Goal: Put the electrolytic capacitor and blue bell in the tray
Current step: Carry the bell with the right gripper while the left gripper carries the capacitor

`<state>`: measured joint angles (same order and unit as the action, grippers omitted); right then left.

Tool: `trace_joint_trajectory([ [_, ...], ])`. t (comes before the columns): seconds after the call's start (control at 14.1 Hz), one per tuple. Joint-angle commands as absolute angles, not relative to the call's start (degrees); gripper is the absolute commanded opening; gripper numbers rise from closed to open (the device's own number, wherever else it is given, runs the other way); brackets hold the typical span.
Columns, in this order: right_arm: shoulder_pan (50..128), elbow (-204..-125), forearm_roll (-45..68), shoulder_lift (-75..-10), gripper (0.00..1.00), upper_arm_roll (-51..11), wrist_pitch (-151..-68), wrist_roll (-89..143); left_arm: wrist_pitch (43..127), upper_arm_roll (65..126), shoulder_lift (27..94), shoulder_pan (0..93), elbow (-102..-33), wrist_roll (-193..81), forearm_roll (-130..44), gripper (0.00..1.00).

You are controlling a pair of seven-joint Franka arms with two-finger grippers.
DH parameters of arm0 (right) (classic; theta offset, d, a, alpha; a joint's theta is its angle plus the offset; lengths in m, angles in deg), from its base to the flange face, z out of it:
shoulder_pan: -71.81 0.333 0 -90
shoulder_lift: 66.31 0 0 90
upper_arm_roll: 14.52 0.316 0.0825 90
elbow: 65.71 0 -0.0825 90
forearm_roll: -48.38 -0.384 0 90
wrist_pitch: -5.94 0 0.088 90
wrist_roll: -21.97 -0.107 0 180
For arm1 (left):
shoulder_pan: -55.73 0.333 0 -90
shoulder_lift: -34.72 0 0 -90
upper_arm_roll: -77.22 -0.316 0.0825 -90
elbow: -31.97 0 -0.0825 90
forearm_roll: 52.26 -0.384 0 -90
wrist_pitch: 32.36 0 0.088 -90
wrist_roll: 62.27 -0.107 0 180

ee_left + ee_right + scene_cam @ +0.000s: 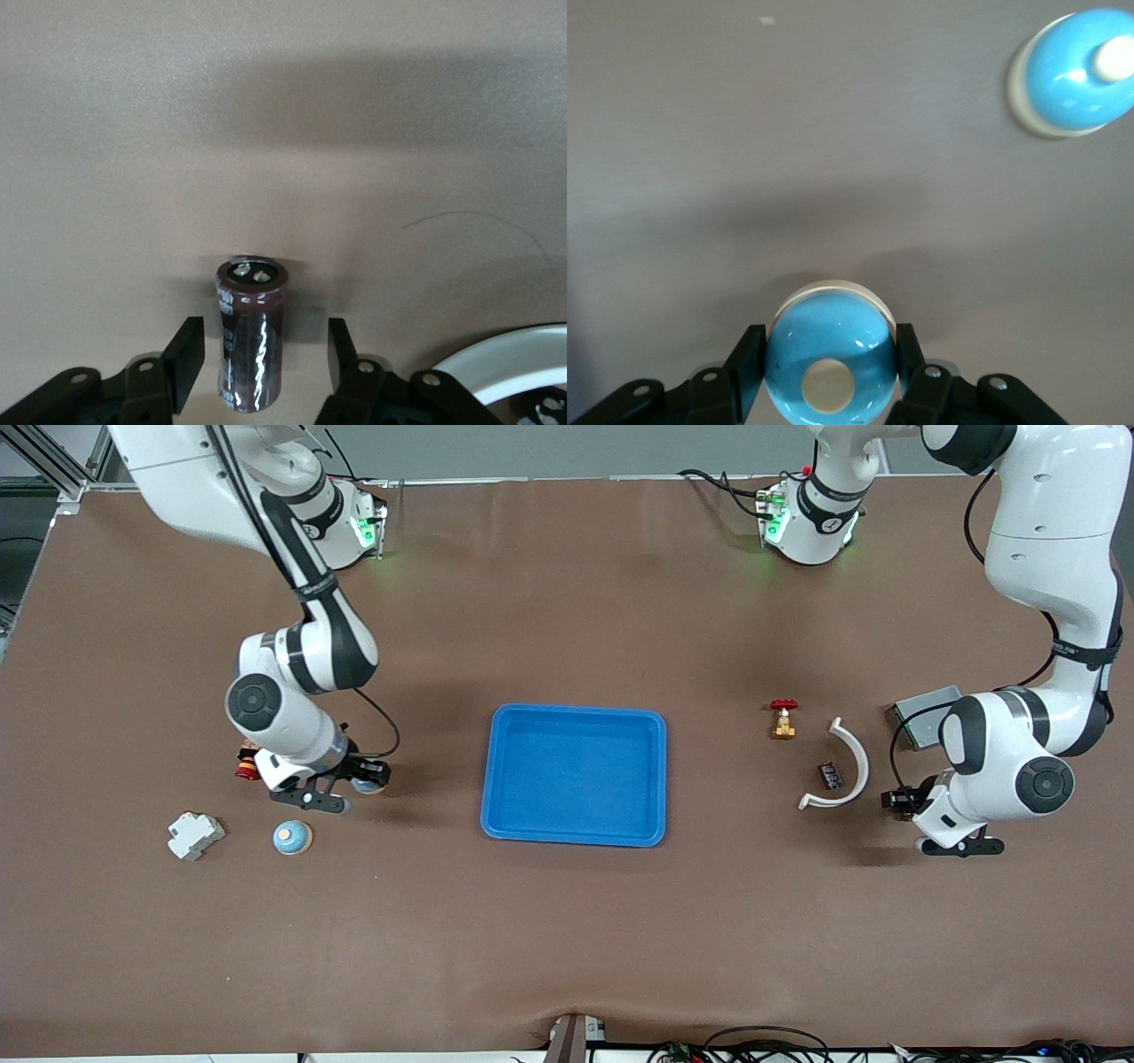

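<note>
The blue tray (pixel 574 775) lies at the table's middle. My right gripper (pixel 361 783) is raised over the table toward the right arm's end, and in the right wrist view my right gripper (pixel 829 361) is shut on a blue bell (pixel 829 361) with a cream button, both fingers against its sides. A second blue bell (pixel 291 837) lies nearer the front camera and also shows in the right wrist view (pixel 1074 73). My left gripper (pixel 263 359) is open around a dark electrolytic capacitor (pixel 251 332) lying flat, with a gap on each side. In the front view my left gripper (pixel 898 801) is low, beside the white arc.
A white breaker block (pixel 195 835) and a red-and-black part (pixel 246 765) lie by the right gripper. A brass valve with a red handle (pixel 783 719), a white curved piece (pixel 858 749), a small dark chip (pixel 830 775) and a grey metal box (pixel 921 713) lie toward the left arm's end.
</note>
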<state>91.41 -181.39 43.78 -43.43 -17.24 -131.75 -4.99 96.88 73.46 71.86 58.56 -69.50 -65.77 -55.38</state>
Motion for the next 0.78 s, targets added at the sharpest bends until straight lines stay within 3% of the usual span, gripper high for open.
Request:
trace_joint_trajectory([
  [0.0,95.8,-178.5,43.1,-43.8,0.00,-17.8,-128.4,-12.7,97.5,73.8,71.9,58.9,-69.3,-65.6,-54.2,0.26],
  [0.21,101.2,-177.2,43.5,-43.5,0.00,-17.8,-129.0,-22.6,97.5,73.9,71.8,58.9,-68.8,-65.1,-54.1,0.00],
  [0.5,108.1,-175.0,43.7,-42.8,0.00,-17.9,-129.2,-34.1,96.7,74.0,71.1,58.8,-66.7,-64.6,-54.1,0.00],
  [0.71,111.9,-174.3,44.9,-42.3,0.00,-18.0,-129.2,-39.8,88.0,74.1,70.7,58.1,-60.9,-63.1,-49.6,0.00],
])
